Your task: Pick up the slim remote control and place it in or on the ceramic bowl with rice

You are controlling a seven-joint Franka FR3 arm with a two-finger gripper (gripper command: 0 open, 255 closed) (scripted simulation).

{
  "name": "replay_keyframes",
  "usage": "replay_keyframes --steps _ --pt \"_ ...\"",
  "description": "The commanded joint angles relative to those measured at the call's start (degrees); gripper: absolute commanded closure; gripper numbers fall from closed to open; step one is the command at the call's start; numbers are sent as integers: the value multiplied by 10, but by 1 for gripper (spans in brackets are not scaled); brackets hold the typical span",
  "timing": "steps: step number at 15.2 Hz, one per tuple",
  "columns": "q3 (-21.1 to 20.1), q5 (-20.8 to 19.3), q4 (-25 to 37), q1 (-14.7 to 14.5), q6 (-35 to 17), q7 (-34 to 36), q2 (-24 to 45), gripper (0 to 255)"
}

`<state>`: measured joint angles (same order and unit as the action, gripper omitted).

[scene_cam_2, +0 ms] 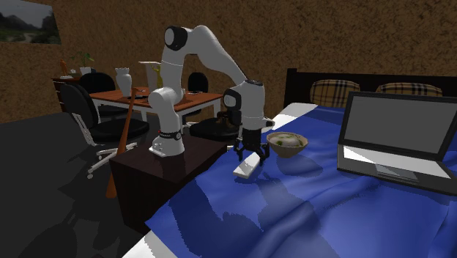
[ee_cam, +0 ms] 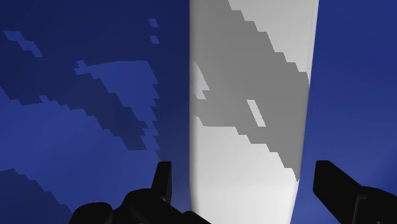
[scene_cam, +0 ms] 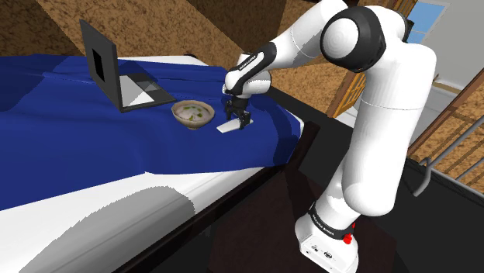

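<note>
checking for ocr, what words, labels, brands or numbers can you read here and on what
Nothing can be read for certain.
Dark band at the white arm's foot: white lettering, too small to read.
Dark band near the white arm's wrist: white lettering, too small to read.
Plain white slim remote: no marks.
Open grey laptop: blank screen, no marks.

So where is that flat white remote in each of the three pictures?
Shoulder view: the remote lies near the centre, under the pincer, right of the bowl.
Second exterior view: near the centre, left of the bowl.
Wrist view: the pale strip between the open fingers.
Shared landmark: the blue bedcover beneath it.
</note>
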<state>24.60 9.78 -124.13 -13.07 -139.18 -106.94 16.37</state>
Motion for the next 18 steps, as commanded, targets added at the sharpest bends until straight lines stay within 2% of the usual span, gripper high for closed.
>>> replay_keyframes --steps 1,2,3,12,18 --pt "0 0 0 0 0 0 0 0" --pt "0 0 0 0 0 0 0 0" --pt "0 0 0 0 0 0 0 255" --pt "0 0 0 0 0 0 0 255" --pt "10 -24 8 -8 39 16 -34 255"
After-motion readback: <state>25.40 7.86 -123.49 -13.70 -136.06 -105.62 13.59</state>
